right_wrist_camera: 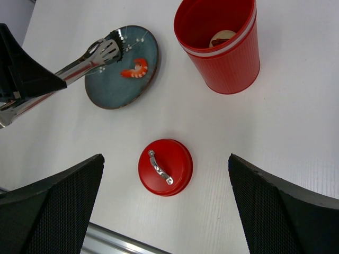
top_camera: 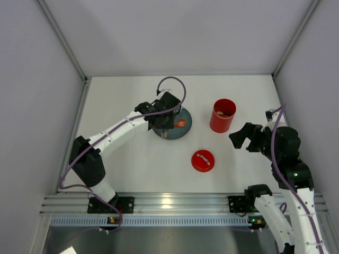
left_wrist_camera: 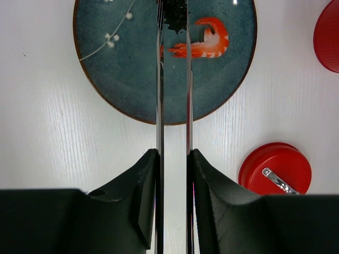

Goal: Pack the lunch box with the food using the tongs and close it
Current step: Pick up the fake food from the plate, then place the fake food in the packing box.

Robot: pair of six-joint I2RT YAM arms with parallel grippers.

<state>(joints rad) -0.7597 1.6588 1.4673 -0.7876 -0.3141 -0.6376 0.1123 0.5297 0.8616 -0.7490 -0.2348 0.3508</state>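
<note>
My left gripper [left_wrist_camera: 174,156] is shut on the tongs [left_wrist_camera: 160,95], squeezing their two slim arms nearly parallel. The tong tips reach over the dark blue plate [left_wrist_camera: 122,79] and close around a small dark piece of food [left_wrist_camera: 176,16]. An orange shrimp [left_wrist_camera: 206,42] lies on the plate just right of the tips. The red lunch box [top_camera: 223,115] stands upright and uncovered right of the plate, with a beige disc [right_wrist_camera: 222,38] inside. Its red lid [right_wrist_camera: 165,166] lies handle up on the table. My right gripper [right_wrist_camera: 165,157] hangs open to the right of the lid, holding nothing.
The table's near edge is a metal rail [top_camera: 175,203] just below the lid. Grey walls close in the left, right and far sides. White tabletop [top_camera: 127,98] surrounds the plate, lunch box and lid.
</note>
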